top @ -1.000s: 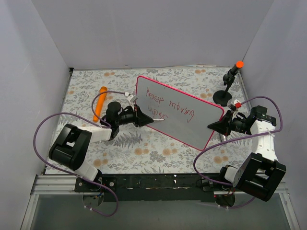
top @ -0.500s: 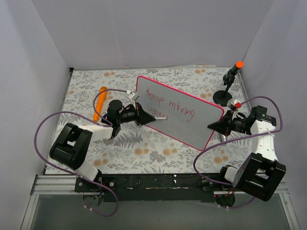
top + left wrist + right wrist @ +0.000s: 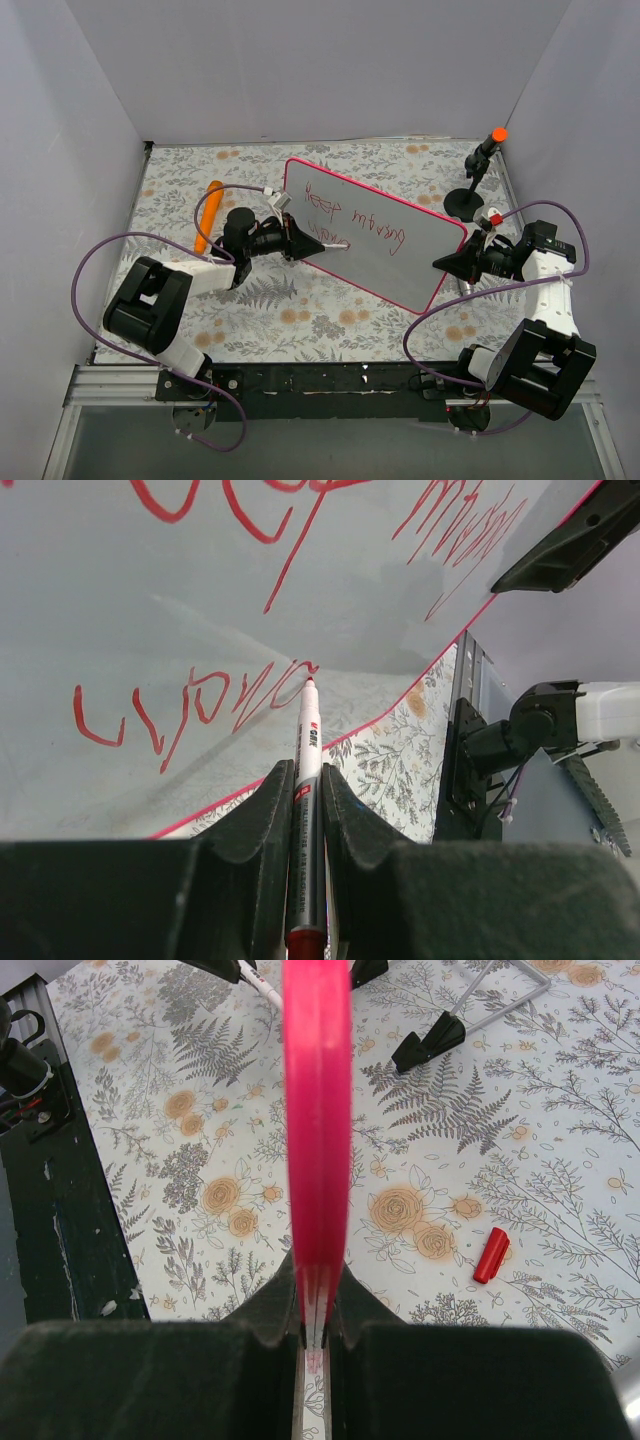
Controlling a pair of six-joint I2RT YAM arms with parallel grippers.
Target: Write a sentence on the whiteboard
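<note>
Pale plain walls enclose a bench (image 3: 300,310) spread with a floral-printed cloth (image 3: 200,1110), and near its middle the whiteboard (image 3: 400,260) is propped at a lean, its pink-red frame running diagonally from the far left towards the near right. The sentence (image 3: 360,220) is written across its glossy face in thin red marker, in two lines, the upper long and the lower short; the words cannot be read with certainty. At the end of the lower line the tip of a slim white marker (image 3: 306,750) is set against the board, as the left wrist view shows. The marker is clamped between the closed fingers of the left gripper (image 3: 310,245), which is reached in from the board's left side. The right side of the frame is pinched by the right gripper (image 3: 441,265), and in the right wrist view the pink edge is seen gripped tightly between its fingers. Beyond that edge a small black foot (image 3: 428,1042) rests on the cloth. A red cap (image 3: 491,1254) lies loose on the cloth to the right. Further out, an orange stick-shaped object (image 3: 208,222) lies at the left, well apart from the board, and a black stand (image 3: 470,190) with an orange tip is placed at the far right.
</note>
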